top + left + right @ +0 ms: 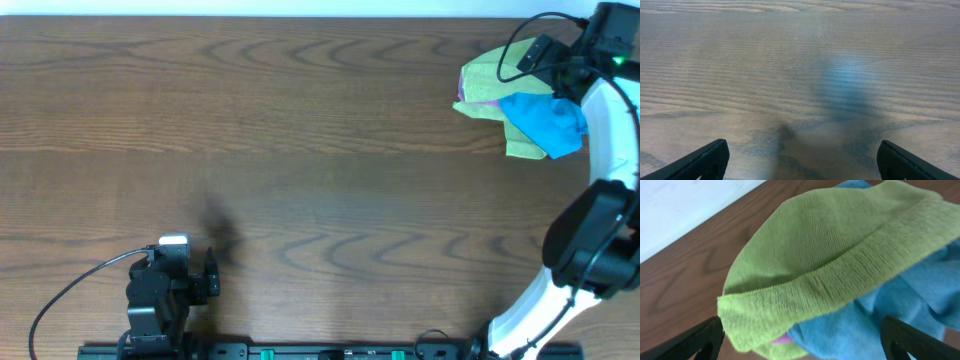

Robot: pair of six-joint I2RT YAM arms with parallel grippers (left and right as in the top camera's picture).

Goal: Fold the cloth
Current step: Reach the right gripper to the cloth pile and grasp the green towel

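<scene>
The lime-green cloth [487,80] lies crumpled in a pile at the table's far right, partly over a bright blue cloth [547,122]. In the right wrist view the cloth [830,250] fills the frame, with a thick folded edge running across it and the blue cloth [890,315] beneath. No white tag shows. My right gripper [800,342] is open, its fingers spread either side of the pile's near edge; in the overhead view it [553,63] hovers over the pile. My left gripper [802,162] is open and empty over bare table, at the front left in the overhead view [211,272].
A purple cloth shows as a thin strip [468,103] under the green one and as a sliver [782,339] in the right wrist view. A yellow-green strip [526,150] sticks out below the blue cloth. The wooden table [300,150] ends at a white wall behind the pile.
</scene>
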